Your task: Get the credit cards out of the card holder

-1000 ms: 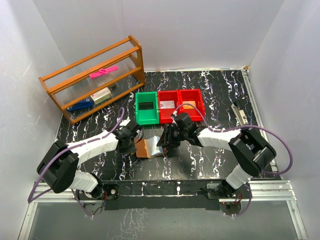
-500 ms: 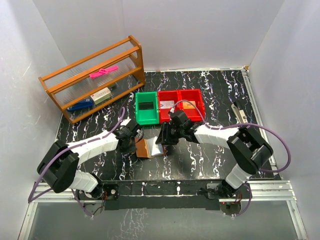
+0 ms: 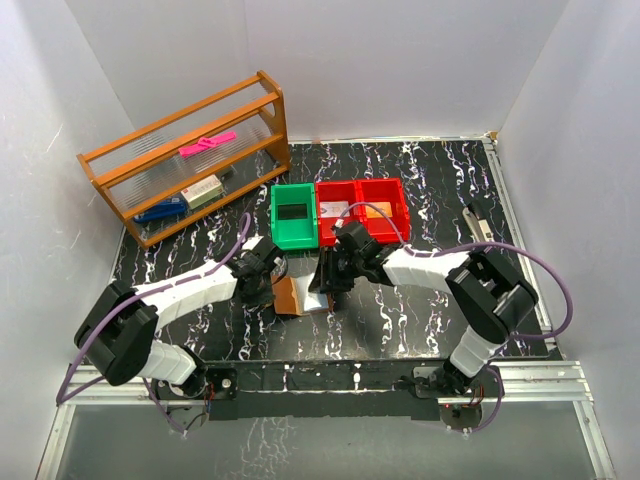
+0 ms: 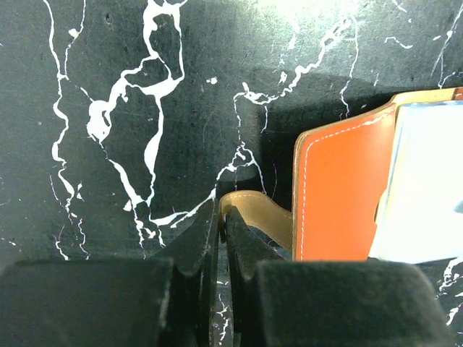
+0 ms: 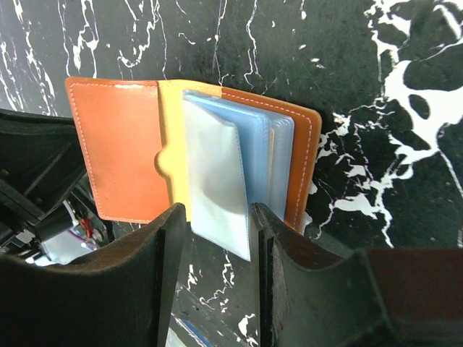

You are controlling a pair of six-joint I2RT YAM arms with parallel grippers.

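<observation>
card holder: the small orange-brown leather bifold wallet (image 5: 123, 144) is lying open and flat on the black, white-veined marble-look table (image 3: 430, 300). It's in the middle, nearer the arms than the green plastic bin (image 3: 277, 215), with a gripper on each side.

credit cards: they're inside the wallet's right half, a fanned stack of thin pale blue and silver-grey rectangles (image 5: 217, 166). Honestly can't separate card from clear sleeve, and I can't count them.

left gripper: the left gripper (image 4: 221, 213) has its jaws clenched tight on the card holder, pinching the tan leather tab (image 4: 253, 210) that sticks out of the wallet's outer edge, low against the table.

right gripper: the right gripper (image 5: 217, 217) has its jaws partly apart, one finger (image 5: 170, 246) on either side of the bottom end of the front pale sheet. Can't tell if they're actually squeezing it or just bracketing it.

bins: two red plastic bins (image 3: 400, 215) sit right beside the green one in a row, farther back than the wallet. Their contents are too small to make out.

rack: an orange wooden shelf rack (image 3: 278, 125) stands at the back left, well apart from the wallet.
</observation>
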